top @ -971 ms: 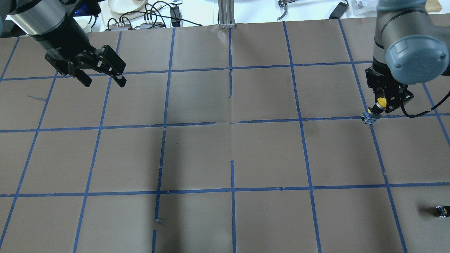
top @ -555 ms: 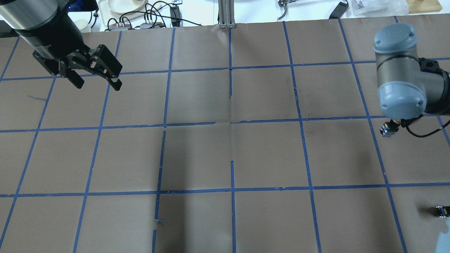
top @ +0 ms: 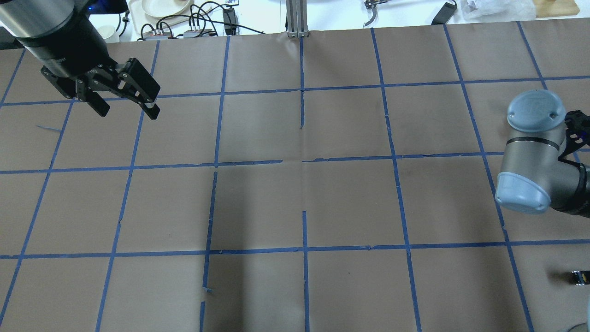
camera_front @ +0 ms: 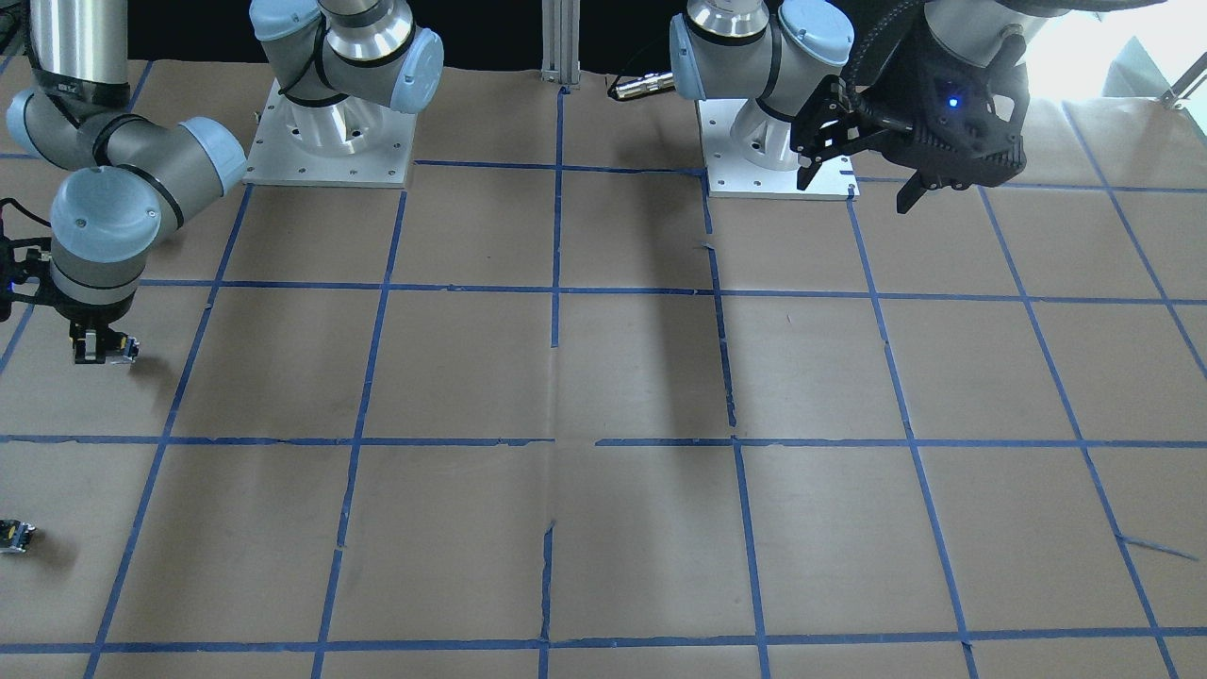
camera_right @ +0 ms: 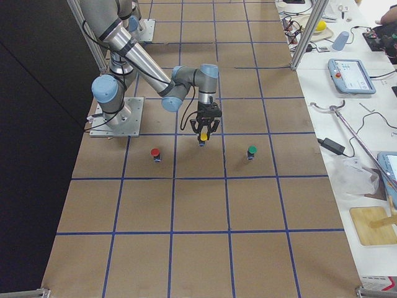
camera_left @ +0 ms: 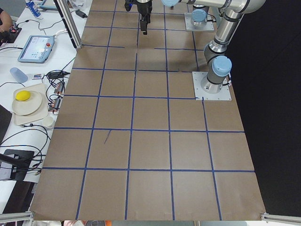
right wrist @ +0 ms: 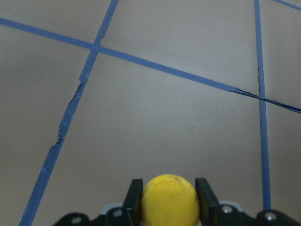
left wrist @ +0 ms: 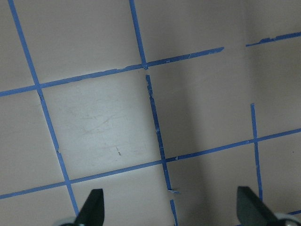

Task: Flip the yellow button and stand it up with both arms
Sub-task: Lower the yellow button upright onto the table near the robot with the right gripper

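The yellow button (right wrist: 169, 201) sits between the fingers of my right gripper (right wrist: 169, 184), which is shut on its yellow cap. In the exterior right view the button (camera_right: 203, 134) hangs cap up in the gripper (camera_right: 203, 128), close over the brown paper. In the front-facing view the gripper (camera_front: 92, 355) is at the far left with the grey block (camera_front: 121, 351) beside it. In the overhead view my right arm's joint (top: 530, 184) hides it. My left gripper (top: 128, 110) is open and empty, high over the far left; it also shows in the front-facing view (camera_front: 856, 189).
The table (top: 299, 203) is brown paper with a blue tape grid. A red-capped button (camera_right: 155, 153) and a green-capped button (camera_right: 251, 151) stand either side of my right gripper. A small black block (top: 578, 276) lies near the right edge. Cables and dishes lie beyond the far edge.
My right arm has swung toward the robot's side with the yellow button, and its joint now covers the gripper in the overhead view. My left gripper shifted slightly up-left, still open.
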